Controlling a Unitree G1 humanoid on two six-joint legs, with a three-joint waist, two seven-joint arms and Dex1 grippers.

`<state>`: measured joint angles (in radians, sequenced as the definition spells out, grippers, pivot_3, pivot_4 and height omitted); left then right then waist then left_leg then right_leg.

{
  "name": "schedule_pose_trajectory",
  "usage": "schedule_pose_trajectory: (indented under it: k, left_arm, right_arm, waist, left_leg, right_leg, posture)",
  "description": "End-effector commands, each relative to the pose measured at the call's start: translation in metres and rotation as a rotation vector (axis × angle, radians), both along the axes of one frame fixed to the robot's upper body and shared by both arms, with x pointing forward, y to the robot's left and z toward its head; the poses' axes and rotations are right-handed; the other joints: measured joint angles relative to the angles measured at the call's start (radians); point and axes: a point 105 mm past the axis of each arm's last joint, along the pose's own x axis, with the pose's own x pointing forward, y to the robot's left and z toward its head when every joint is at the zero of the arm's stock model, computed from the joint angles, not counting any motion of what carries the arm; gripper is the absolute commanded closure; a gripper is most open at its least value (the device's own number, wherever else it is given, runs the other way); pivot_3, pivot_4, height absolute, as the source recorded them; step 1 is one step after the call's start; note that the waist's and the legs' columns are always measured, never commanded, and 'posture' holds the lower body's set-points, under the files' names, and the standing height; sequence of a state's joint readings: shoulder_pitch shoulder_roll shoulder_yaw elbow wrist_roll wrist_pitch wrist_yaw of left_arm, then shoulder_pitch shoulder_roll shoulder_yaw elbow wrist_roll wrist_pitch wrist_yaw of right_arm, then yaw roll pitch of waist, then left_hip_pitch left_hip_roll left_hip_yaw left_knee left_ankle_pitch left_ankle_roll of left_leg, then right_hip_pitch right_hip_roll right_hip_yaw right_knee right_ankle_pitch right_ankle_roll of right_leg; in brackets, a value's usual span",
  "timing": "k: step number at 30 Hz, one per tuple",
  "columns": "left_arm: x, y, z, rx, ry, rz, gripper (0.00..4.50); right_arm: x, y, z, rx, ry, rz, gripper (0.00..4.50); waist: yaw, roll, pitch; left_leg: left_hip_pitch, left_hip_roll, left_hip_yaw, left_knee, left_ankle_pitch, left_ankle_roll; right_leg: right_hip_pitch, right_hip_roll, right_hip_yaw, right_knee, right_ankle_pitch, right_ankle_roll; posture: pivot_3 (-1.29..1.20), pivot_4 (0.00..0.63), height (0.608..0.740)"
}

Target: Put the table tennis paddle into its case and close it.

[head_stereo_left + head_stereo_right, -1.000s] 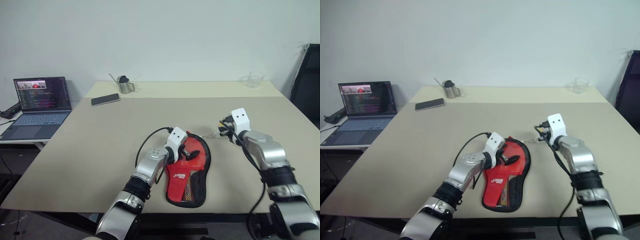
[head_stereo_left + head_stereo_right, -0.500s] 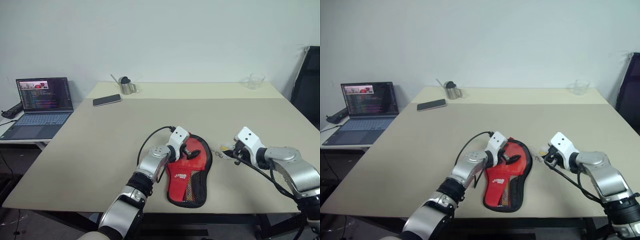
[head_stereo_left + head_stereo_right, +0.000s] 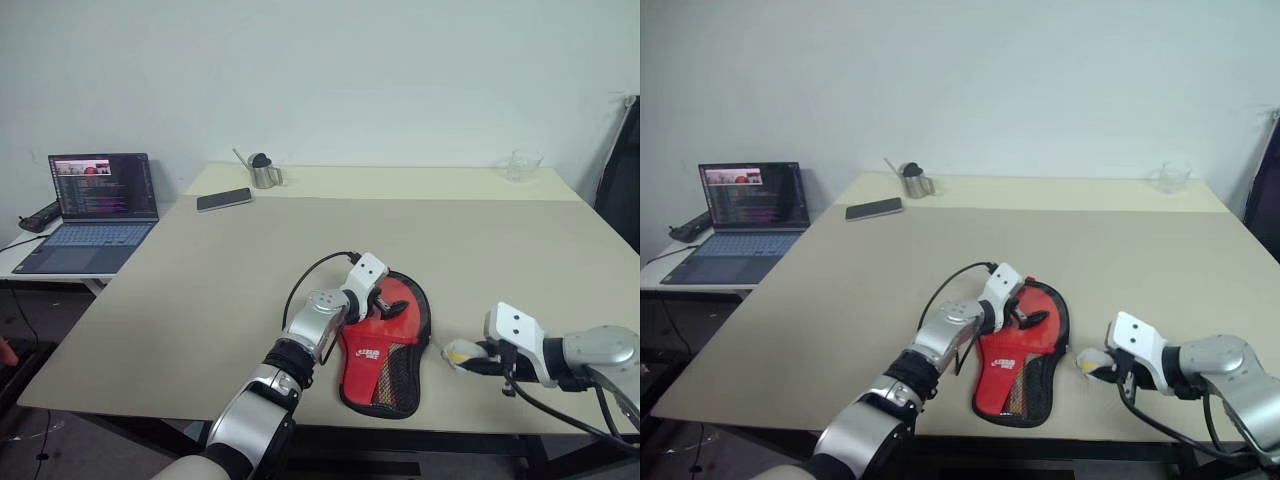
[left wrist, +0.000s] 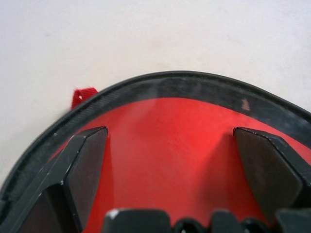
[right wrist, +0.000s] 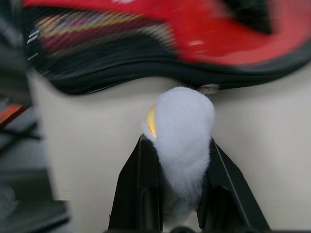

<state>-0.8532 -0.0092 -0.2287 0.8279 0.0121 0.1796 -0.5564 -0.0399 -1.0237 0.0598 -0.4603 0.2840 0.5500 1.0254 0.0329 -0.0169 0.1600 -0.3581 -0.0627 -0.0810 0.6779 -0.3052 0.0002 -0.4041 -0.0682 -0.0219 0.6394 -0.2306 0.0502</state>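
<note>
Case: the case (image 3: 385,340) lies red side up near the front edge of the table (image 3: 200,290), round end away from the robot, mesh pocket and white logo toward the narrow end.
Paddle: no bare paddle is in sight; striped colours show through the mesh at the narrow end, which I judge to be its handle inside the case.
Charm: the white-yellow charm (image 5: 182,128) sits just beside the case's right edge, joined to it by a short link whose metal end shows at the black trim.
Right gripper: the right gripper (image 5: 180,194) is clamped on the charm, both black fingers pressed into its fluffy body.
Left gripper: the left gripper (image 4: 170,170) rests over the round red part of the case with its fingers wide apart, gripping nothing; it looks to be pinning the case down.
Stage: judged as the closing pull on the zip, with the charm serving as the pull tab.
Risk, slip: the charm is soft, so it may squeeze out of the pinch under a hard pull.
Risk, drag: if the left gripper bears down too lightly, the whole case may slide toward the table edge instead of zipping.
Risk, jam: a pull out of line with the trim may snag the slider at the curve.
Surroundings: a laptop (image 3: 95,205), a phone (image 3: 224,199), a metal jug (image 3: 263,171) and a clear cup (image 3: 522,165) stand well apart.
</note>
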Motion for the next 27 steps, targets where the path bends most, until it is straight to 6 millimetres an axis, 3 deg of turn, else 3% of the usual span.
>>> schedule_pose_trajectory:
  k: [1,7,16,27]
  left_arm:
    - [-0.007,0.015,-0.044,0.106,0.115,0.055,0.00]
    - [-0.007,0.011,-0.045,0.111,0.110,0.047,0.00]
    - [-0.007,0.010,-0.046,0.128,0.111,0.034,0.00]
    - [-0.008,0.007,-0.044,0.121,0.107,0.020,0.00]
  right_arm:
    - [-0.025,0.005,-0.017,-0.081,0.090,0.118,4.06]
    - [-0.050,0.010,-0.027,-0.092,0.170,0.221,4.06]
    - [-0.083,0.026,-0.016,-0.004,0.275,0.410,4.08]
    - [-0.072,0.029,0.003,-0.041,0.235,0.378,4.08]
  waist:
    - [0.001,0.001,0.000]
    - [0.022,0.001,-0.004]
    - [0.022,-0.001,-0.005]
    - [0.022,-0.001,-0.005]
  left_leg:
    - [-0.001,-0.001,0.000,0.000,0.000,0.000]
    - [-0.005,-0.002,-0.003,0.000,0.000,-0.001]
    - [-0.005,-0.002,-0.004,0.000,-0.004,-0.001]
    - [-0.005,-0.002,-0.003,0.000,-0.005,0.000]
  right_leg:
    - [0.000,-0.001,-0.001,-0.001,0.000,0.000]
    - [0.001,-0.002,-0.004,-0.010,0.000,0.001]
    - [0.002,-0.003,-0.004,-0.012,-0.002,0.004]
    - [0.002,-0.003,-0.004,-0.012,-0.002,0.004]
  posture:
    - [0.00,0.150,0.740]
    - [0.00,0.150,0.740]
    - [0.00,0.150,0.740]
    - [0.00,0.150,0.740]
